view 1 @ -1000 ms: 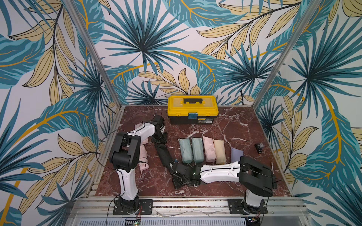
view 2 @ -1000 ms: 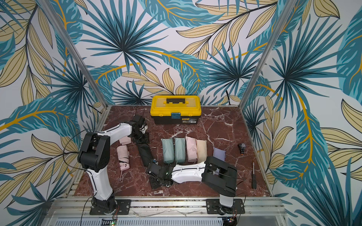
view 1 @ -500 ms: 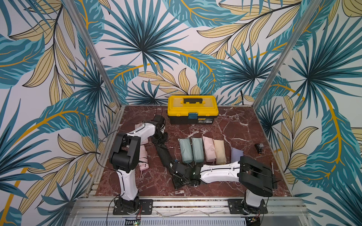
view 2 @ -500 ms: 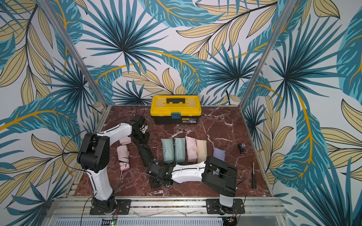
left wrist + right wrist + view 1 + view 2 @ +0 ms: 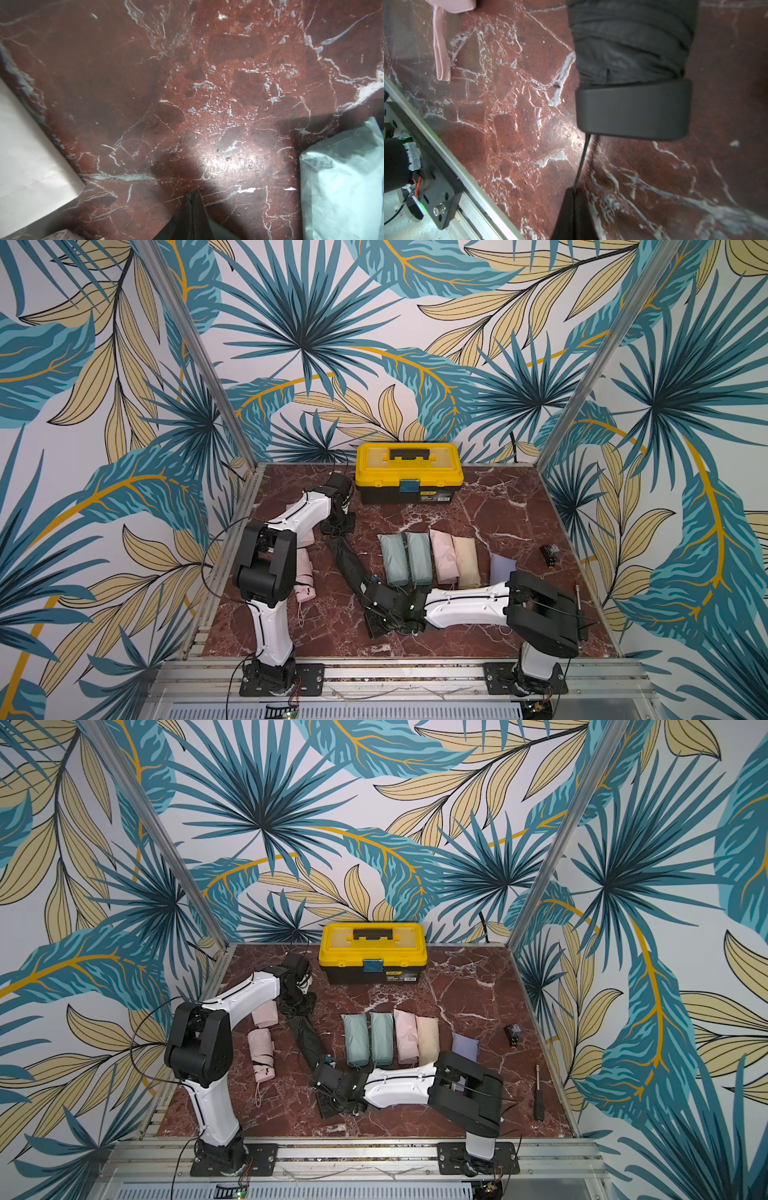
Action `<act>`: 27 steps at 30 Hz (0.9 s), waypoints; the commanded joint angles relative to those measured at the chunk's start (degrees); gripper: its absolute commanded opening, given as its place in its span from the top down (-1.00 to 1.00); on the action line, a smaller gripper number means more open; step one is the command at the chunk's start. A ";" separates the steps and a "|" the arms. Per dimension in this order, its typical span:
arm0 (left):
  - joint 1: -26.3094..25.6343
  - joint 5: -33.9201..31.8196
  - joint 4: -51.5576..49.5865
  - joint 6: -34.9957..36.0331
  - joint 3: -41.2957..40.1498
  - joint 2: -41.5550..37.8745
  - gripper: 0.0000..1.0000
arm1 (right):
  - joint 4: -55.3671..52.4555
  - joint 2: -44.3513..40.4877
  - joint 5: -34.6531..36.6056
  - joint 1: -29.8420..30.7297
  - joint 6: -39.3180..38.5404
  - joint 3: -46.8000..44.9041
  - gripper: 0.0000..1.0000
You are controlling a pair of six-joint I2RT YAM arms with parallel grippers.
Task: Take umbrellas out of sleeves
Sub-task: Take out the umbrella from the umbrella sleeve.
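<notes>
A black sleeve [image 5: 347,560] lies slantwise on the marble with the black umbrella in it. The umbrella's blocky handle [image 5: 633,110] sticks out at the near end. My right gripper [image 5: 574,190] is shut on the thin black wrist loop [image 5: 582,162], which runs taut to the handle. My left gripper [image 5: 338,529] is shut on the sleeve's far end, its fingertips [image 5: 188,204] pressed together. Several sleeved umbrellas, mint [image 5: 392,558], pink [image 5: 442,556], beige [image 5: 465,560] and lilac [image 5: 503,568], lie in a row. A bare pink umbrella [image 5: 303,576] and a flat pink sleeve [image 5: 266,1013] lie by the left arm.
A yellow-lidded black toolbox [image 5: 409,472] stands at the back. A small black object [image 5: 548,551] and a screwdriver [image 5: 538,1094] lie on the right. The aluminium front rail [image 5: 446,149] runs close to my right gripper. Patterned walls close in three sides.
My left gripper has shut at the far end of the black sleeve. It has risen a little, while my right arm stays where it was.
</notes>
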 commanded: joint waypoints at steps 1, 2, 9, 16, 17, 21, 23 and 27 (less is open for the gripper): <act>0.59 -4.32 2.54 1.45 3.00 0.96 0.93 | -1.96 0.63 -1.90 0.66 0.57 -0.72 1.00; 0.83 -4.36 2.44 1.59 3.24 1.24 0.93 | -1.98 0.62 -1.90 0.66 0.47 -0.72 1.00; 1.11 -4.93 1.72 2.46 5.51 3.07 0.71 | -2.05 0.45 -1.91 0.62 0.58 -0.80 1.00; 1.14 -2.81 1.53 3.07 4.27 0.69 0.06 | -2.05 0.36 -1.77 0.66 0.59 -0.98 1.00; 1.13 -2.84 1.41 3.40 3.74 -0.01 0.03 | -2.05 0.36 -1.80 0.66 0.54 -0.96 1.00; 1.23 -0.48 1.17 2.98 -0.20 -4.25 -0.02 | -2.05 0.36 -1.81 0.66 0.50 -1.02 1.00; 1.26 1.41 1.25 2.06 -2.41 -6.48 -0.04 | -2.14 0.45 -1.79 0.62 0.39 -0.83 1.00; 1.21 1.50 1.27 2.02 -6.34 -8.30 -0.04 | -2.16 0.87 -2.12 0.66 0.12 -0.46 1.00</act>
